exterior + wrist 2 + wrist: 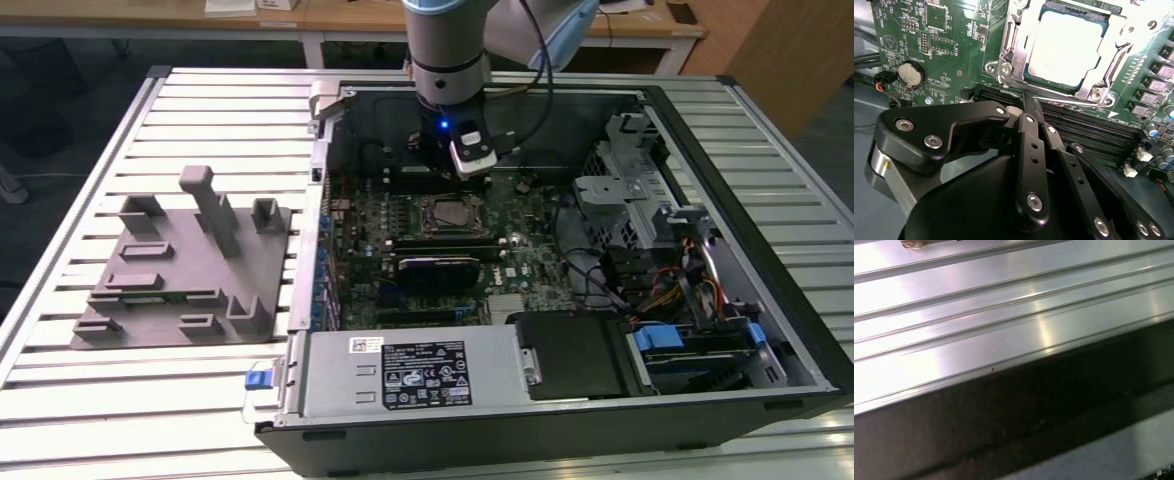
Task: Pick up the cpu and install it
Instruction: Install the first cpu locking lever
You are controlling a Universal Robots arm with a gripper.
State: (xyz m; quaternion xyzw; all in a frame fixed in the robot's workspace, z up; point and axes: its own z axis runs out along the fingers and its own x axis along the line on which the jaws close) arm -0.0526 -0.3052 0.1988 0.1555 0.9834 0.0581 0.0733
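Note:
The cpu (1064,47) is a flat silvery-white square lying inside the metal-framed socket (1004,65) on the green motherboard. In the exterior view the cpu (447,212) sits mid-board inside the open computer case. My gripper (1026,102) hovers just off the socket's edge, over the black memory slots (1079,127). Its black fingers (1029,145) are pressed together with nothing between them. In the exterior view the gripper (447,165) hangs from the arm slightly behind the socket, apart from the cpu.
A grey plastic fixture block (187,265) lies on the ribbed metal table (1004,315) at the exterior view's left. The case holds a power supply (414,372), drive cages (641,195), cable bundles (667,290) and a coin battery (910,74).

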